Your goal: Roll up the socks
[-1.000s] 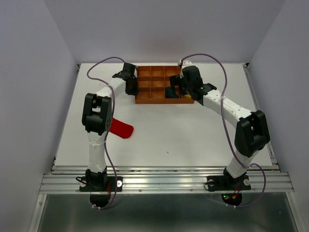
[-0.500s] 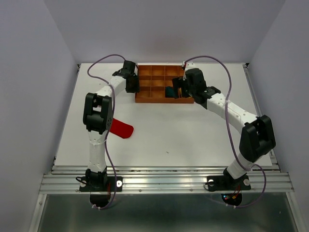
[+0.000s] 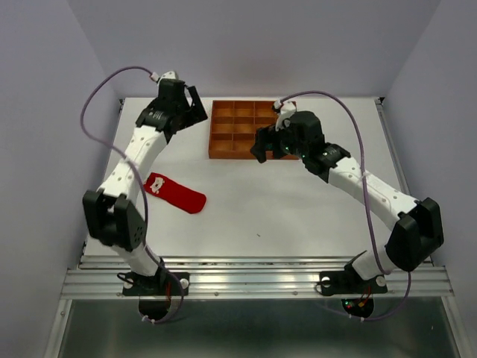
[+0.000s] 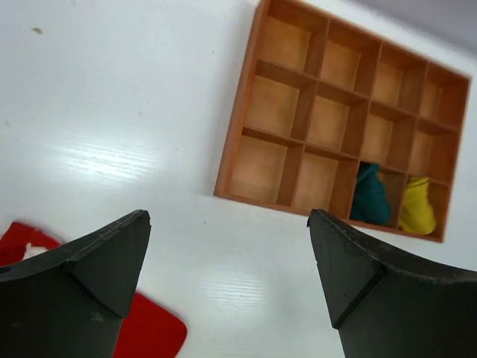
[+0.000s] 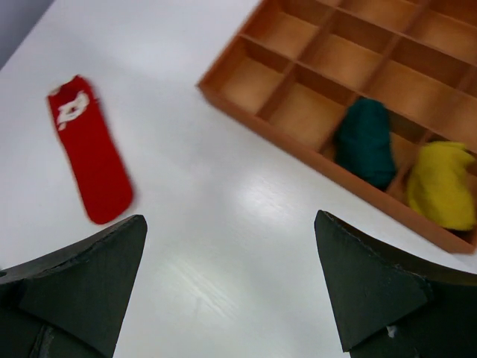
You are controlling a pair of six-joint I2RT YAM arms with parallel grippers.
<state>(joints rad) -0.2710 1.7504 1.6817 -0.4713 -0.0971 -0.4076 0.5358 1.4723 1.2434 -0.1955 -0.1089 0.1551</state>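
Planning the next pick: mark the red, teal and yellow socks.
red sock (image 5: 91, 153): right wrist view, middle of its flat length.
teal sock (image 5: 365, 142): right wrist view, middle of the bundle.
yellow sock (image 5: 441, 185): right wrist view, middle of the bundle.

A red sock (image 5: 89, 156), white patch near one end, lies flat on the bench (image 5: 223, 224); a teal sock (image 5: 364, 142) and a yellow sock (image 5: 440, 185) sit rolled in adjoining compartments of the tray (image 5: 261, 121).

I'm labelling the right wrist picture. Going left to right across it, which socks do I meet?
red sock flat on the table → teal sock → yellow sock, the last two bundled in the tray
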